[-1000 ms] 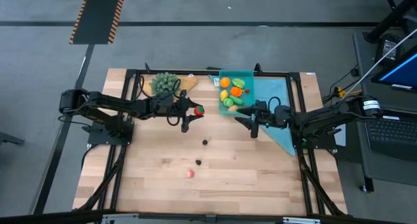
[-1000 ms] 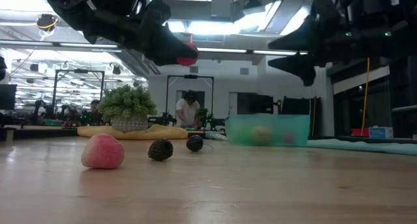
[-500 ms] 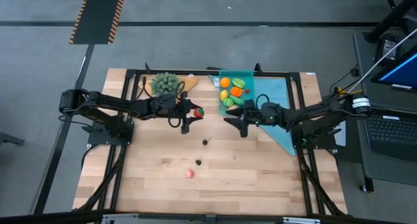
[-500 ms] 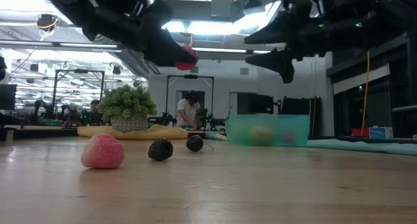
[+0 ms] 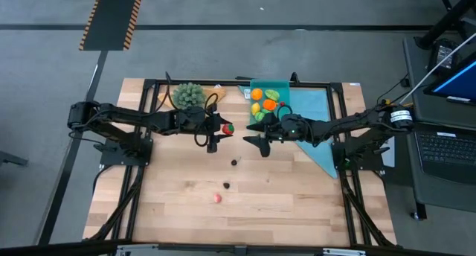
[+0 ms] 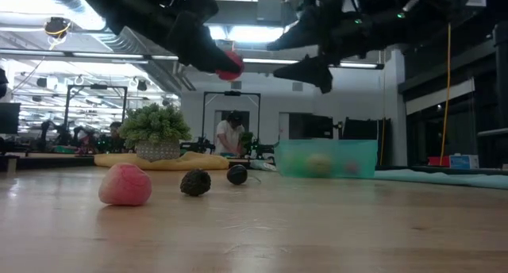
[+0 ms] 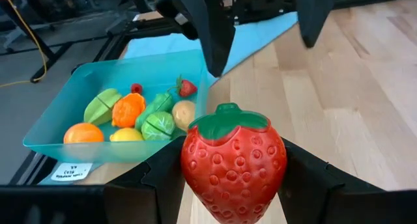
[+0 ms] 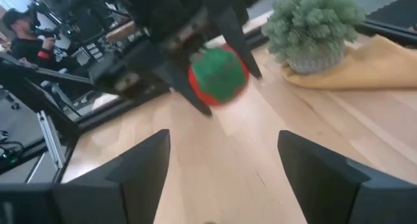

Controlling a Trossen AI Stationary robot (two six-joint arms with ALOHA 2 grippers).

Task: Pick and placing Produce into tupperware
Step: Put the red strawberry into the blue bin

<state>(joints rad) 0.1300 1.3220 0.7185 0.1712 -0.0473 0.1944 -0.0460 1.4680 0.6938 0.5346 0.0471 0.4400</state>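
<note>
My left gripper [image 5: 222, 129] is shut on a red toy strawberry [image 7: 232, 162] with a green cap, held above the table's middle left of the tupperware [image 5: 285, 85]. The translucent teal tupperware holds several produce pieces [image 7: 144, 113]. My right gripper [image 5: 257, 143] is open and empty, just right of the strawberry, which faces it in the right wrist view [image 8: 219, 74]. Three loose pieces rest on the table: two dark ones [image 5: 234, 163] [image 5: 226, 186] and a pink one [image 5: 217, 198]. My left gripper pinches the strawberry's two red sides [image 7: 192, 168] between its two fingers [image 7: 306, 178]. The fingers come level from the table's left. The strawberry is lifted clear of the table [image 6: 230, 64], its green cap [image 7: 228, 123] pointing away from the gripper.
A bushy green plant [image 5: 188, 94] on a tan cloth stands at the far left of the tupperware. A light-blue cloth [image 5: 318, 126] lies under and right of the tupperware. A person [image 6: 230, 134] shows in the room beyond the table. Bare wood lies toward the near edge.
My right gripper has gone toward the table's left edge, from in front of the tupperware to close beside the held strawberry, staying open. My left gripper keeps the strawberry in about the same place.
</note>
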